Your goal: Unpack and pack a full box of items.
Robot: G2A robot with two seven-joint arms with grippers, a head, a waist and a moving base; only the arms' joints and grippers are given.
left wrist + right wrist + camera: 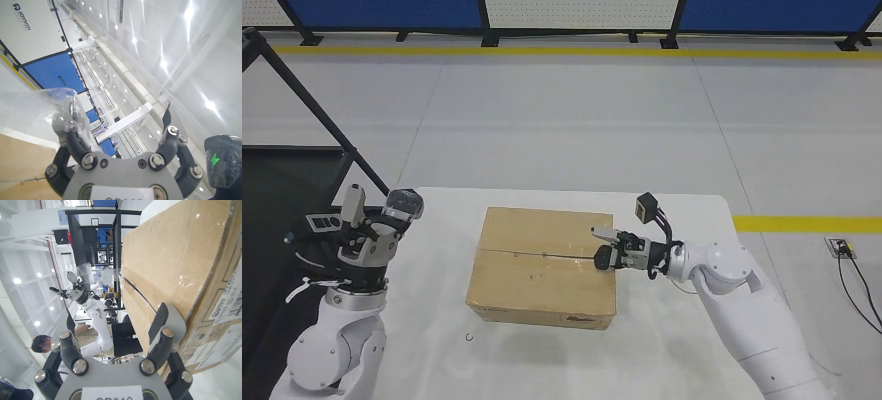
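Note:
A shut cardboard box [542, 268] lies in the middle of the white table [672, 340], its two top flaps meeting at a seam. My right gripper [604, 250] is at the box's right end by the seam. It is open, with one finger [160, 321] resting against the top flap of the box [170, 256]. My left gripper [362, 215] is held up at the table's left side, away from the box, pointing upward. It is open [121, 113], and a crumpled strip of clear tape [62, 111] clings to one finger. A corner of the box [22, 161] lies below it.
A small ring-like bit [471, 336] lies on the table in front of the box. A black frame [302, 100] stands off the table's left side. Printed labels [230, 306] cover the box's end face. Bare table lies right of and in front of the box.

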